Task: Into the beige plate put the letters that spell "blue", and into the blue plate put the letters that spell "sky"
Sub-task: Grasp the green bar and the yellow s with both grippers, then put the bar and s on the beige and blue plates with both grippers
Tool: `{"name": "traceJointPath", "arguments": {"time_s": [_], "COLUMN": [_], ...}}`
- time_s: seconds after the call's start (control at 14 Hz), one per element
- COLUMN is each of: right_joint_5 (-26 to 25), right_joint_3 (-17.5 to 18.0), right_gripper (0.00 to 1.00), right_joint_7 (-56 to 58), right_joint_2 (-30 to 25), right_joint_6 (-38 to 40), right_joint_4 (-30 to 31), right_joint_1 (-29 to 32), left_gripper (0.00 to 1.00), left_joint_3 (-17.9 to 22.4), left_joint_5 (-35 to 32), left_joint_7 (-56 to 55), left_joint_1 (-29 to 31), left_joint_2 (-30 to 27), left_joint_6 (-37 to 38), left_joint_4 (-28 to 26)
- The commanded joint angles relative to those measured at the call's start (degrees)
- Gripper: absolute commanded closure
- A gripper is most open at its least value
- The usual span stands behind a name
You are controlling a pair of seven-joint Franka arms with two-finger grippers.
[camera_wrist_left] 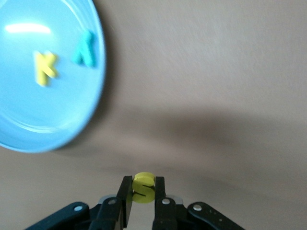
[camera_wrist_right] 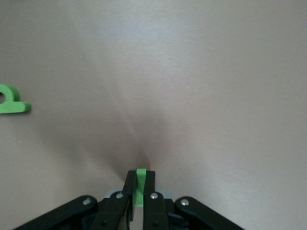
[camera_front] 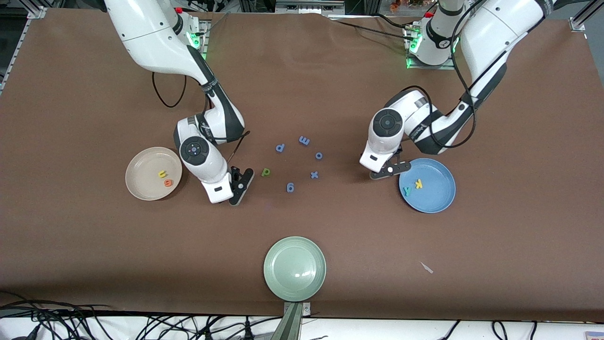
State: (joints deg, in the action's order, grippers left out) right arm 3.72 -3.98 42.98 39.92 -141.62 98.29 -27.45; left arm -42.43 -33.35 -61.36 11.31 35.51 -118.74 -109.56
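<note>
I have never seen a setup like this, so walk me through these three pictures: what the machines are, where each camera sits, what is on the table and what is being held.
Two white robot arms work at a brown table. The wide picture looks down from a high camera facing them; the other two come from cameras on each arm's wrist.

The left gripper, beside the round blue plate, is shut on a small yellow foam "s". That plate already holds a yellow-orange "k" and a teal "y".

The right gripper, down beside the round beige plate, is shut on a thin green foam bar. That plate holds a yellow "u" and an orange "e".

A green "p", periwinkle-blue letters and a pale green plate also lie on the table.
</note>
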Motion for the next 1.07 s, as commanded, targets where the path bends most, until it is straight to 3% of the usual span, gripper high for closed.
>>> {"name": "traceJointPath", "arguments": {"time_s": [0.0, 0.21, 0.57, 0.64, 0.79, 0.86, 0.93, 1.0], "right_joint_5": [0.3, 0.2, 0.6, 0.8, 1.1, 1.3, 1.5, 1.5], "right_joint_3": [0.4, -1.2, -7.4, -8.5, -10.1, -10.7, -11.0, -10.9], "right_gripper": [1.00, 1.00, 1.00, 1.00, 1.00, 1.00, 0.93, 0.55], "right_joint_7": [0.7, 1.9, 1.7, 1.6, 1.7, 1.7, 2.1, 2.1], "right_joint_2": [-1.3, -3.3, -5.8, -5.8, -5.8, -5.8, -5.7, -5.4], "right_joint_6": [5.3, 11.3, 20.7, 22.2, 24.0, 24.1, 24.4, 26.0], "right_joint_4": [-2.2, -2.2, -2.0, -1.7, 0.0, 0.9, 1.6, 1.6], "right_joint_1": [4.1, 8.0, 8.8, 8.9, 9.0, 9.0, 9.3, 10.0], "left_gripper": [1.00, 1.00, 0.97, 0.90, 0.63, 0.27, 0.00, 0.00], "left_joint_3": [-0.7, -0.6, 2.3, 2.4, 2.4, 2.4, 2.3, 1.7], "left_joint_5": [2.7, 2.7, 1.6, 1.7, 1.7, 2.0, 2.4, 2.6], "left_joint_7": [8.7, 17.9, 29.3, 31.5, 33.6, 34.3, 34.6, 34.5], "left_joint_1": [1.9, 6.7, 11.1, 11.7, 12.1, 12.3, 12.3, 12.2], "left_joint_2": [-0.8, -0.6, 1.9, 2.2, 2.1, 1.9, 1.6, 1.1], "left_joint_6": [6.3, 7.4, 6.5, 6.5, 6.5, 6.5, 6.8, 7.1], "left_joint_4": [4.6, 5.8, 5.7, 5.7, 5.8, 5.8, 6.1, 6.2]}}
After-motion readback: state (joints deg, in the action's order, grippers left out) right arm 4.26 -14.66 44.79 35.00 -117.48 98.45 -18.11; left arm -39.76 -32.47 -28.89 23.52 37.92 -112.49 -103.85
